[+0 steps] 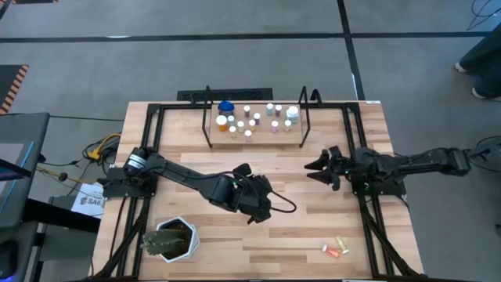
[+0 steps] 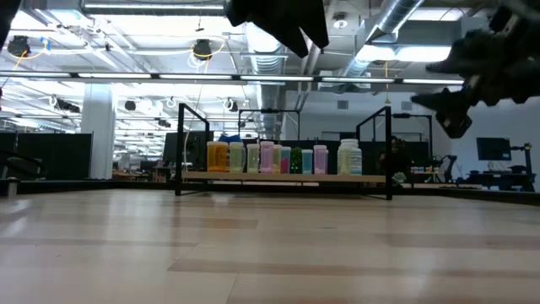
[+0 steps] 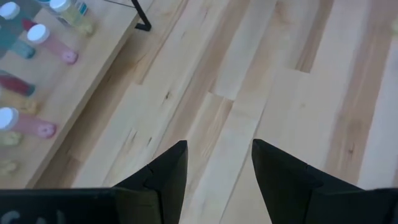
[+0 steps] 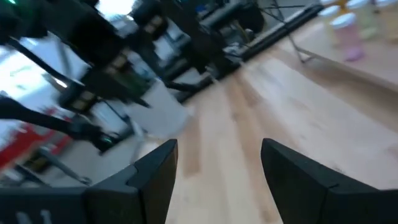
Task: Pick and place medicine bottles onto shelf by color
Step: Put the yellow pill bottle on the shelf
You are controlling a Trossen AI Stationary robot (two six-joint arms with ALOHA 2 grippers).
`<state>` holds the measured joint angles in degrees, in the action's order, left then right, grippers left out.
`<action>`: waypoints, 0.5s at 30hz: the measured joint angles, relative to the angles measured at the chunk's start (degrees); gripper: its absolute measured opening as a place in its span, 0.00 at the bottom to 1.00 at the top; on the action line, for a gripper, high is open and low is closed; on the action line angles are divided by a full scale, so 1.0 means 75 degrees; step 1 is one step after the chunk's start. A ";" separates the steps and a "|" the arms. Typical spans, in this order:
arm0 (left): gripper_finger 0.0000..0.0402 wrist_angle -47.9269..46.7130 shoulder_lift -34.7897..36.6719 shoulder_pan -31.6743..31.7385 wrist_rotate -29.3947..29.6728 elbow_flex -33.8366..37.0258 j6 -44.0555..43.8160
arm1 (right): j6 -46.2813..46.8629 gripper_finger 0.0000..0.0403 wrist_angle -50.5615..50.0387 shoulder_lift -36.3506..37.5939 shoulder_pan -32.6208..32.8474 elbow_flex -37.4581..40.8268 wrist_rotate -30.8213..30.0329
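Orange and yellow stray bottles (image 1: 337, 250) lie on worktop (image 1: 313, 211) well in front of right end effector (image 1: 315, 169), which is open, empty; left end effector (image 1: 258, 213) likewise. We should swing right one forward, descend straight, then carry to shelf (image 1: 254, 135).

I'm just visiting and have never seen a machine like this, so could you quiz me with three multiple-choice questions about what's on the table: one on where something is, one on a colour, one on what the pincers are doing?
1. Where do the loose medicine bottles lie?
A. Near the table's front right corner
B. Beside the plant
C. Under the shelf

2. What colour is the lid of the wide bottle at the shelf's left end?
A. Red
B. Blue
C. Black

3. What is the left pincer holding?
A. A pink bottle
B. The plant
C. Nothing

Answers: 1 A, the high view shows them far from the plant and from the shelf. 2 B, it shows blue from above. 3 C, its wrist view shows only bare table between the open fingers; the right pincer is open and empty too.
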<state>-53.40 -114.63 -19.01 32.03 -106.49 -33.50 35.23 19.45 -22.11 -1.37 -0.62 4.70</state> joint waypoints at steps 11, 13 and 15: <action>0.42 -0.0178 0.0000 0.0368 -0.0518 -0.0001 -0.0049 | -0.0025 0.63 0.0886 -0.0002 0.0528 -0.0250 -0.0006; 0.42 -0.0301 0.0000 0.0374 -0.0516 -0.0001 -0.0314 | -0.0451 0.63 0.0561 -0.0014 0.0530 -0.0548 -0.0015; 0.42 -0.0413 0.0002 0.0369 -0.0479 0.0001 -0.0543 | -0.0769 0.63 -0.0085 -0.0183 0.0483 -0.1035 -0.0173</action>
<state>-56.50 -114.61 -16.25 28.44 -106.49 -37.57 29.46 18.81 -23.48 2.25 -8.38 3.40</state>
